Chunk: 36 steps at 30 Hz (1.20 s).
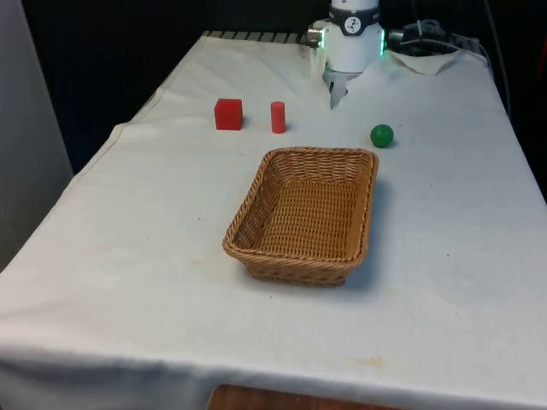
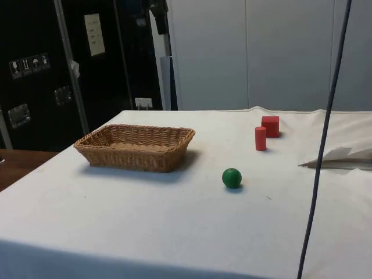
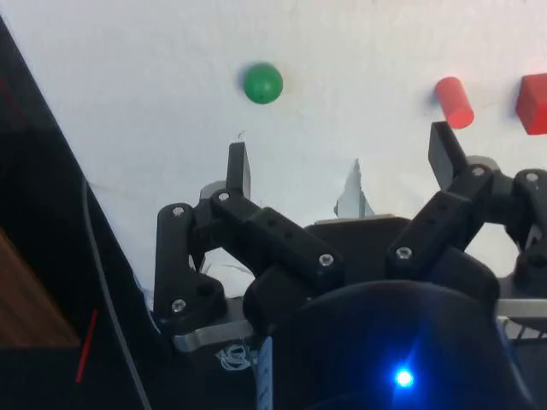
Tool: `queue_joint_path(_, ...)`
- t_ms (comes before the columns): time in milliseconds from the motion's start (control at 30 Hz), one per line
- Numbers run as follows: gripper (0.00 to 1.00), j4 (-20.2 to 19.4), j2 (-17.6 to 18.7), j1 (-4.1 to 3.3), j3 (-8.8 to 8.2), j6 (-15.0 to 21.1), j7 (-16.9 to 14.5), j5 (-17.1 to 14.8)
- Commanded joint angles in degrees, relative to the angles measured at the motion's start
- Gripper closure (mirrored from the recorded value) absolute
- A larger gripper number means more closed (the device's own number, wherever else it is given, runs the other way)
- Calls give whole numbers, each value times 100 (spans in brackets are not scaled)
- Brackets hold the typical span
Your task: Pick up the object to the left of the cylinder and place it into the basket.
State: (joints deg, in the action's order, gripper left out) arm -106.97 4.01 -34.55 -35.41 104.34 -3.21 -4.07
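Right now your target, the red cube, sits flat on the white cloth, one face square to the front camera, no long axis to speak of. Just beside it, on the front view's right, stands the upright red cylinder. You'll find the wicker basket nearer mid-table, the green ball beyond it. Your gripper hangs wide open, holding nothing.

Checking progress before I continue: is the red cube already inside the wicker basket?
No, the red cube sits on the white cloth beside the red cylinder, apart from the wicker basket.
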Motion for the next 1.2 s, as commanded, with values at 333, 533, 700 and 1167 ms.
queue_joint_path(333,0,-533,-350,-29,132,418,212,252)
queue_joint_path(533,0,-854,-533,-17,223,653,315,367)
queue_joint_path(700,0,-1123,-688,-11,309,854,413,470)
queue_joint_path(1167,0,-1874,-1077,6,584,1369,699,676)
